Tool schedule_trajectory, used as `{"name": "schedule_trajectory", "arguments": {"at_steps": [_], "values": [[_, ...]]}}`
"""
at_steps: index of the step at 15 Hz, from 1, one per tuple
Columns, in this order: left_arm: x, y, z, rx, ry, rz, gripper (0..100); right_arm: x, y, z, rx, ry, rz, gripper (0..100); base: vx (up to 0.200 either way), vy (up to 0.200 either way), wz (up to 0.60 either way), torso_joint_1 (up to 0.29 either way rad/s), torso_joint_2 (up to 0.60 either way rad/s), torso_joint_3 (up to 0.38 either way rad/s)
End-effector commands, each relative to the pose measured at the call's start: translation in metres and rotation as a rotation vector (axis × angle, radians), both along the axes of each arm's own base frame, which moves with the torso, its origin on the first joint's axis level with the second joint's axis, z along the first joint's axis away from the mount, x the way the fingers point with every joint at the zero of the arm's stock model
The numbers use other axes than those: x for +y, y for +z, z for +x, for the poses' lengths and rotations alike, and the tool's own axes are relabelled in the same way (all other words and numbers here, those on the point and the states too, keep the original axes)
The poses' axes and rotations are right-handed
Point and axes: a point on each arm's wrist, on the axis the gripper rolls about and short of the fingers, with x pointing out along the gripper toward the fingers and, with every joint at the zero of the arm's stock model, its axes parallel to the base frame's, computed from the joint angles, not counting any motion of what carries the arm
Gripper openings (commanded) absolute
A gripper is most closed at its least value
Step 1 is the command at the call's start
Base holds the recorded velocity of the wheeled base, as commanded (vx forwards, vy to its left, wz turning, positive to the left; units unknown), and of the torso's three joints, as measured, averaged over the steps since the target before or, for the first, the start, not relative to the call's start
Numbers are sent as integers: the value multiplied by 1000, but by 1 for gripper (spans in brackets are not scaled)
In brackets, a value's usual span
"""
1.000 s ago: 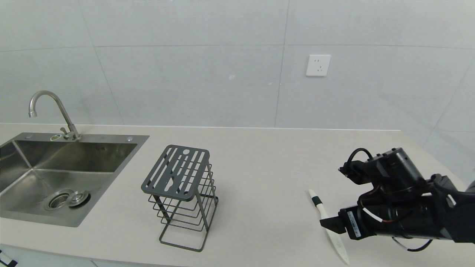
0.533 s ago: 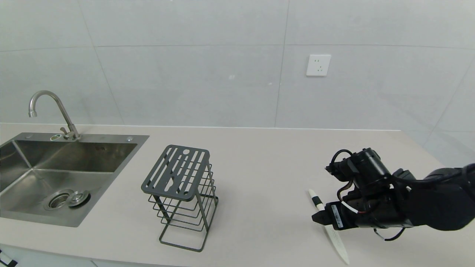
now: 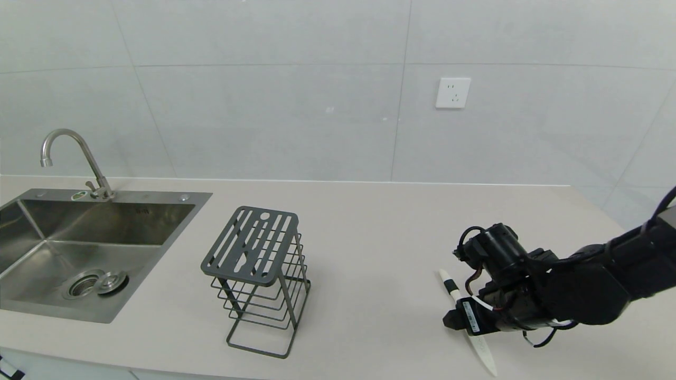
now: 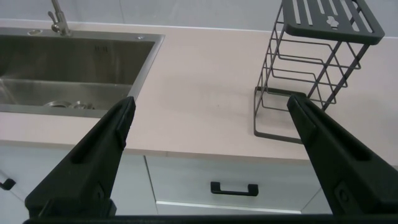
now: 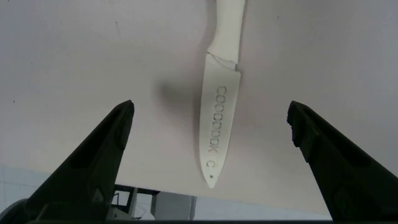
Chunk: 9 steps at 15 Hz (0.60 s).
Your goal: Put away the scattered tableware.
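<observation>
A white knife (image 3: 481,351) with a black band on its handle lies on the counter (image 3: 369,248) at the front right. In the right wrist view its blade (image 5: 217,127) is centred between the spread fingers, tip toward the counter's front edge. My right gripper (image 3: 456,320) is open and hangs just above the knife's middle, straddling it (image 5: 210,112) without holding it. A dark wire knife rack (image 3: 257,274) with a slotted top stands mid-counter. My left gripper (image 4: 208,106) is open and empty, held off the counter's front edge, facing the rack (image 4: 317,68).
A steel sink (image 3: 79,248) with a curved tap (image 3: 74,158) takes up the counter's left end. Below the counter's front edge is a drawer with a black handle (image 4: 233,188). A wall socket (image 3: 452,93) sits on the tiled wall. Bare counter lies between rack and knife.
My right arm has swung left and down, bringing its open gripper from beside the blade to low over the knife. The knife, rack and sink have stayed put.
</observation>
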Motion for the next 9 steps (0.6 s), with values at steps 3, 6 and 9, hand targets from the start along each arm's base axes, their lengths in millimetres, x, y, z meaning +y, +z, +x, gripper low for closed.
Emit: {"name": "schedule_trajectory", "arguments": {"at_steps": [3, 6, 9], "values": [[0, 0, 0, 1, 4, -5, 100, 5, -12, 9, 23, -24, -3, 100, 0, 0, 0, 0, 0, 0], [0, 0, 0, 1, 4, -8, 100, 5, -13, 9, 25, -25, -2, 100, 0, 0, 0, 0, 0, 0], [0, 0, 0, 1, 6, -8, 100, 6, -15, 11, 19, -23, 2, 100, 0, 0, 0, 0, 0, 0]]}}
